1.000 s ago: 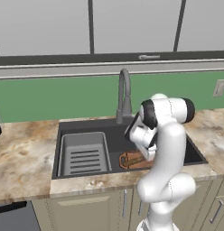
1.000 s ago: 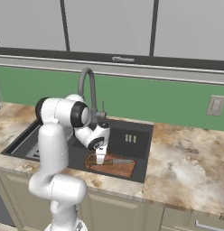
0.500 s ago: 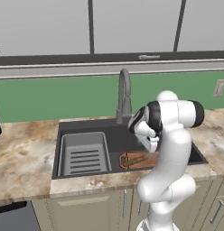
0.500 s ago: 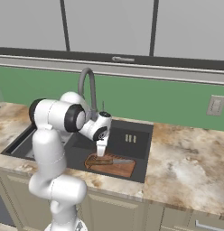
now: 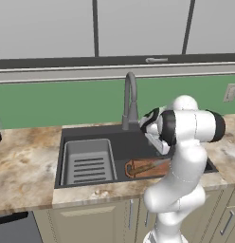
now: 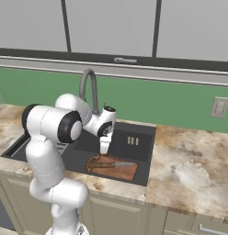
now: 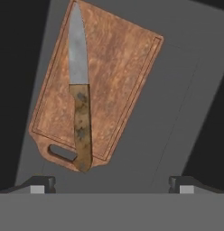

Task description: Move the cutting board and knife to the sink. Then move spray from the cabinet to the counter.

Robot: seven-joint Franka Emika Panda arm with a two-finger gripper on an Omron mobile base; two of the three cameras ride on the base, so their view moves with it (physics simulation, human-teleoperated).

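The cutting board (image 7: 98, 85) lies flat on the floor of the sink (image 6: 139, 160), in its right-hand basin, and the knife (image 7: 80, 94) rests on top of it, so the sink half of the task looks done. The end effector (image 6: 105, 148) hangs directly above both, jaws spread wide and holding nothing, well clear of the knife. In the hand view the knife's long axis runs nearly straight up the picture, blade tip pointing away from the finger tips and handle end nearest them, close to the board's slotted grip. The board's long axis lies close to the knife's, tilted slightly off it. From the right base view, though small there, the knife seems to point rightward along the sink. What remains is overhead: the cabinet (image 6: 111, 25) above the counter (image 6: 189, 170), presumably holding the spray.
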